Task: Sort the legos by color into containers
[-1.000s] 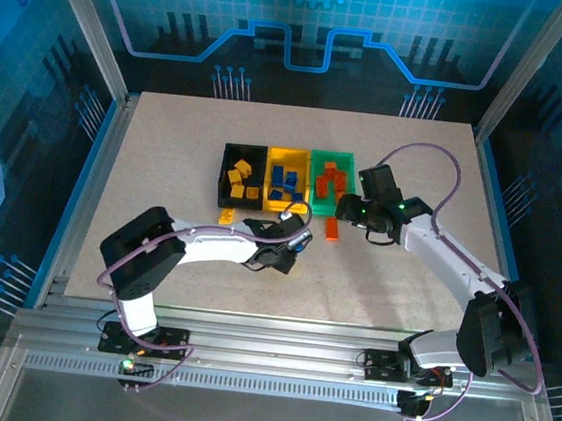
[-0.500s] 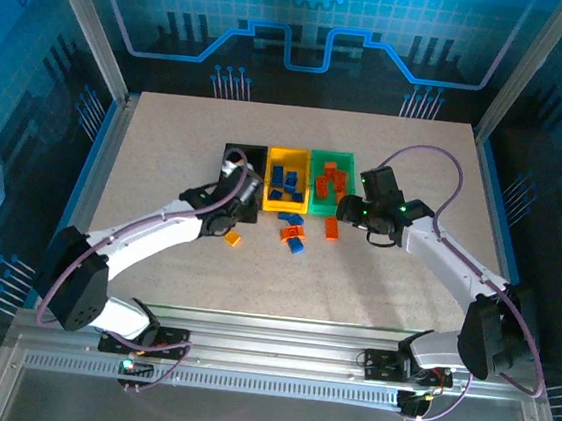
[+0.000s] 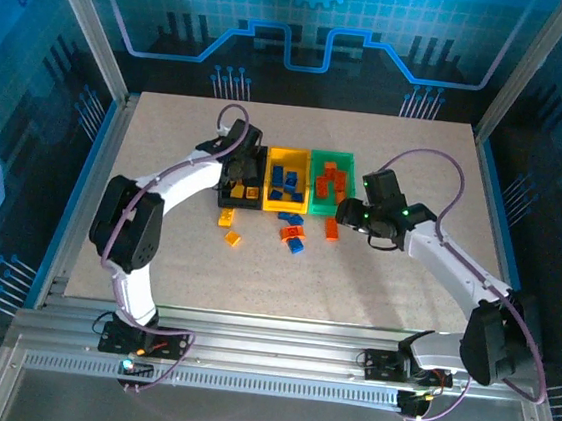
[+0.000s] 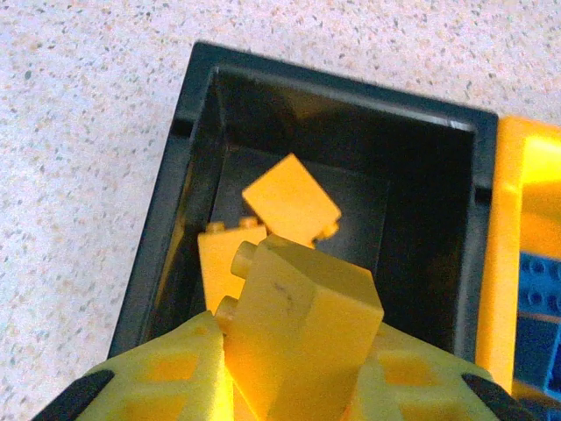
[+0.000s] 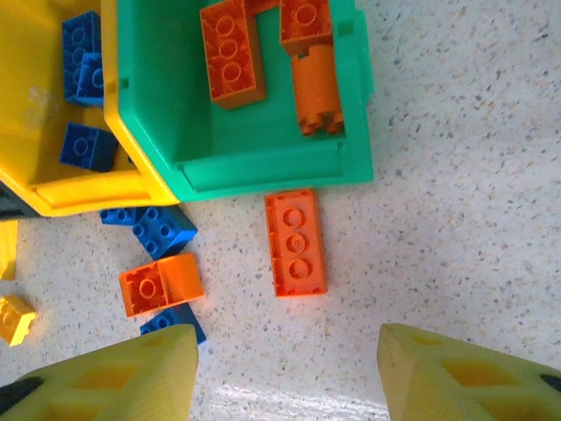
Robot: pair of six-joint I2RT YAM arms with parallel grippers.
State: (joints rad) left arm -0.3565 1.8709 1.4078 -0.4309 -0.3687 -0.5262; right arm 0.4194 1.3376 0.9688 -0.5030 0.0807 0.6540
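Left wrist: tilted yellow studded brick (image 4: 302, 329) above black bin (image 4: 162, 246)

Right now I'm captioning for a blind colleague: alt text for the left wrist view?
The left gripper holds a yellow lego over the black bin, where two more yellow legos lie; the yellow bin with blue legos adjoins.

Speckled beige tabletop (image 3: 353, 291), aluminium frame rails (image 3: 276, 356), blue-lit patterned wall panels (image 3: 401, 27), cool blue light
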